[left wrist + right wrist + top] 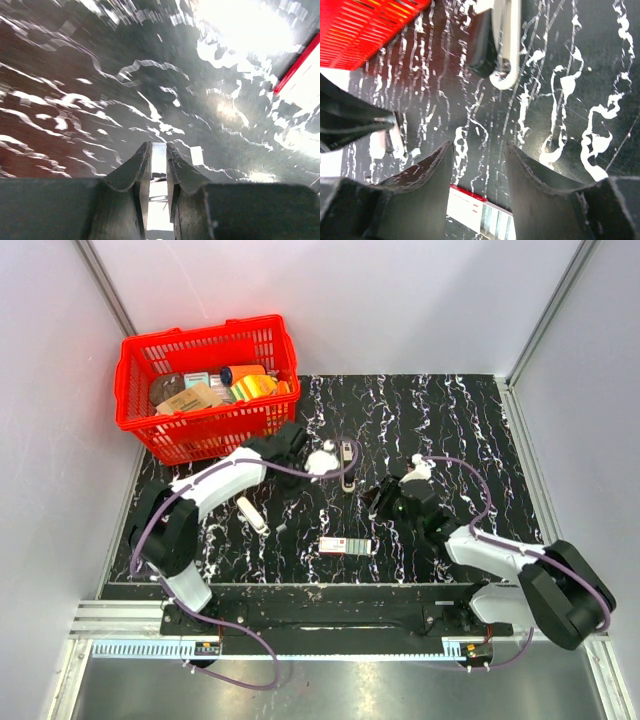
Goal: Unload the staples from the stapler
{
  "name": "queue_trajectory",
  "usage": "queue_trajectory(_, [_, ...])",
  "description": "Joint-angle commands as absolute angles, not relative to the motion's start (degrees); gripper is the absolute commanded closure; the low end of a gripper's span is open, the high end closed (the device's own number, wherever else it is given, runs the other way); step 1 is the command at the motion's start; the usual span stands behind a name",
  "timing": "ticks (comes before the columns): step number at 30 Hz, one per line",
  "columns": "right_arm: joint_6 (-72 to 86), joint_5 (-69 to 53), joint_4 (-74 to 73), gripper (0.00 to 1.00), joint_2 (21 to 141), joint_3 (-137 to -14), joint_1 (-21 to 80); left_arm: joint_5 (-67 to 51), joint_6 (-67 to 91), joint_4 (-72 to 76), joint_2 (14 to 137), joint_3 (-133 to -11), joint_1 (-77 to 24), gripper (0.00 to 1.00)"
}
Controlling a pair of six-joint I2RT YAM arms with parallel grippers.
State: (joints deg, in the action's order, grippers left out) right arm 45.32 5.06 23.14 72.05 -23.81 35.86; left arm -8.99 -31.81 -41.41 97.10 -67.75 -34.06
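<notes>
Far left of the stapler (347, 462), and beyond it, stands a red basket (215, 430) full of packets. A white stick (252, 514) lies left of the stapler, closer to the arm bases. The left gripper (158, 145) sits just left of the stapler, jaws almost together around a pale sliver; whether they clamp it, I cannot tell. A pinkish-red box (345, 546) lies nearer than the stapler. The right gripper (477, 150), right of the stapler, is spread apart, holding nothing.

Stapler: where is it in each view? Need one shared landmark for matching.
Top external: stapler near picture centre.
Left wrist: not identifiable; only a pale strip between the left fingers.
Right wrist: top centre, beyond the open right fingers.
Landmark: red basket.
</notes>
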Motion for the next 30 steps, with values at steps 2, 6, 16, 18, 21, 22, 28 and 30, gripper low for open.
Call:
queue_trajectory(2, [39.9, 4.9, 17.8, 0.47, 64.5, -30.5, 35.4, -16.3, -26.5, -45.1, 88.9, -82.4, -32.3, 0.89])
queue_trajectory(6, [36.7, 1.1, 13.3, 0.43, 60.1, -36.8, 35.4, -25.5, -19.5, -45.1, 85.2, -89.6, -30.1, 0.89])
queue_trajectory(16, [37.5, -13.4, 12.8, 0.28, 54.7, -49.5, 35.4, -57.5, 24.4, -10.8, 77.4, -83.7, -20.0, 0.87])
queue_trajectory(18, [38.3, -15.8, 14.1, 0.26, 54.7, -50.6, 35.5, -62.0, 42.2, 7.1, 76.7, -77.0, -18.3, 0.83])
queue_trajectory(21, [39.1, -17.9, 15.6, 0.26, 55.1, -51.8, 35.5, -64.2, 60.9, 28.7, 76.3, -70.4, -17.6, 0.8])
queue_trajectory(22, [39.4, -18.4, 15.8, 0.26, 55.4, -52.1, 35.4, -64.5, 63.0, 30.2, 76.1, -70.1, -17.6, 0.8])
queue_trajectory(28, [41.8, -23.1, 20.2, 0.29, 58.3, -52.7, 35.5, -64.2, 65.5, 32.0, 74.3, -66.2, -17.7, 0.8])
queue_trajectory(30, [43.3, -24.0, 22.1, 0.31, 59.6, -52.6, 35.4, -63.9, 67.7, 35.1, 73.9, -64.7, -17.8, 0.79])
